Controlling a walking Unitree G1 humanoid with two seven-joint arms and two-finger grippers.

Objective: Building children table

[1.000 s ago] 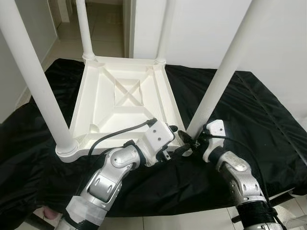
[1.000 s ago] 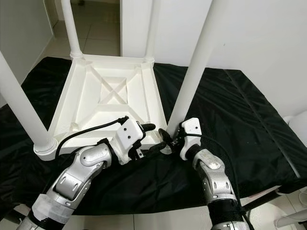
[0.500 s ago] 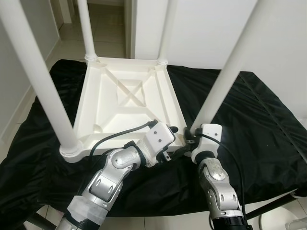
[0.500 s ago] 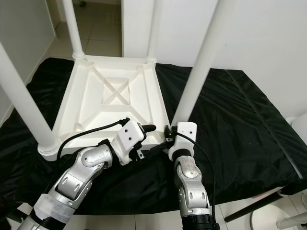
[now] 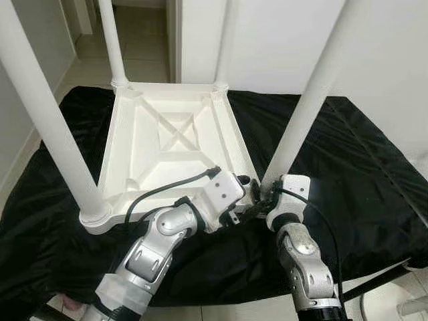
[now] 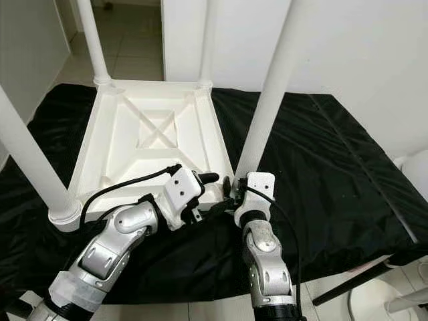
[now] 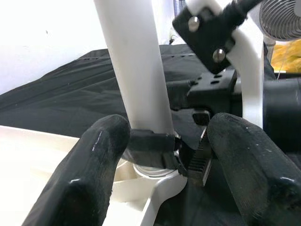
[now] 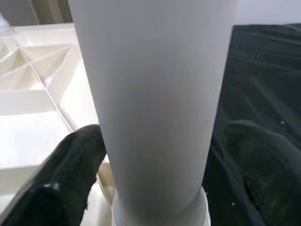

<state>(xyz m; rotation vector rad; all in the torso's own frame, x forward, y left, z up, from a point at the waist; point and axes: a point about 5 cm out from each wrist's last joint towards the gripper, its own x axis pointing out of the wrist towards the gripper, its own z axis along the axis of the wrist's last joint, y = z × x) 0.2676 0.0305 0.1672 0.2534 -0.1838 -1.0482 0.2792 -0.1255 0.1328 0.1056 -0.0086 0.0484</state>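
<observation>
Both our grippers meet at the near right leg of the upturned white table [image 5: 167, 144].

The table lies top-down on a black cloth [image 5: 348, 174], its four legs pointing up. Our right gripper [image 8: 155, 169] sits at the base of the near right leg [image 5: 304, 110], fingers spread on either side of it — one finger [image 8: 70, 165] touches the leg, the other stands just clear. Our left gripper [image 7: 164, 155] is beside that same corner, its fingers parted and holding nothing — the leg's socket shows between them.
</observation>
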